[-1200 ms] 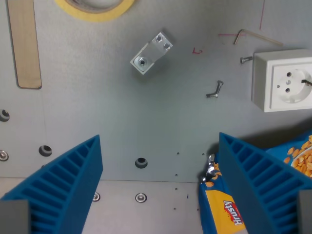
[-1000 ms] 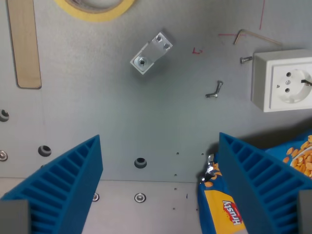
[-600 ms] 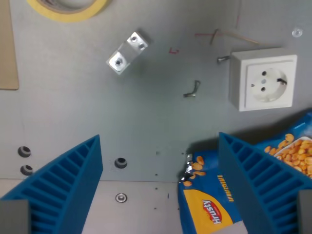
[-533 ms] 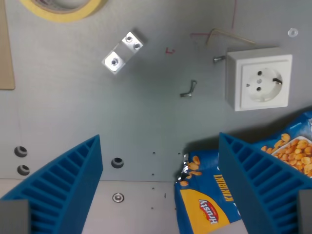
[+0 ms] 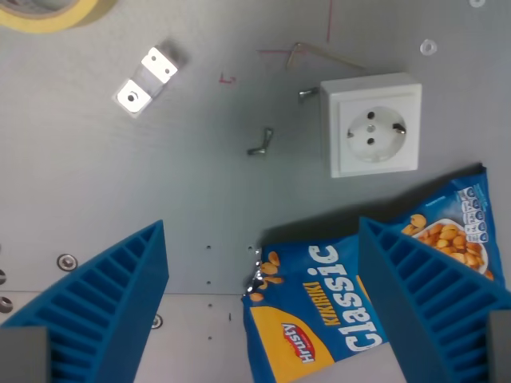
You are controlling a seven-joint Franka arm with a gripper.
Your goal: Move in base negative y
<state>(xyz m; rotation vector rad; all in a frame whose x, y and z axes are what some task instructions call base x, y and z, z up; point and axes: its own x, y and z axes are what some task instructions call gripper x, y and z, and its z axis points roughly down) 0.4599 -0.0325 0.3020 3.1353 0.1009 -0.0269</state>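
Everything on the grey tabletop (image 5: 200, 191) sits further toward the wrist view's left than a moment ago, a shift of the whole scene that comes from the camera moving; the wooden strip seen earlier at the left edge is gone from view, and the snack bag (image 5: 351, 311) now shows far more of its printed front. The hand (image 5: 262, 307) hangs above the tabletop with its two blue ribbed fingers (image 5: 104, 307) spread wide apart and nothing between them. The bag lies at the lower right, partly hidden behind the right finger, with the white wall socket (image 5: 373, 125) just above it. Bare surface fills the middle and left. A yellow tape roll (image 5: 49, 12) is cut off by the top left corner; a small metal bracket (image 5: 146, 80) lies below it. A bent hex key (image 5: 319, 56) and two loose screws (image 5: 261, 144) lie left of the socket.
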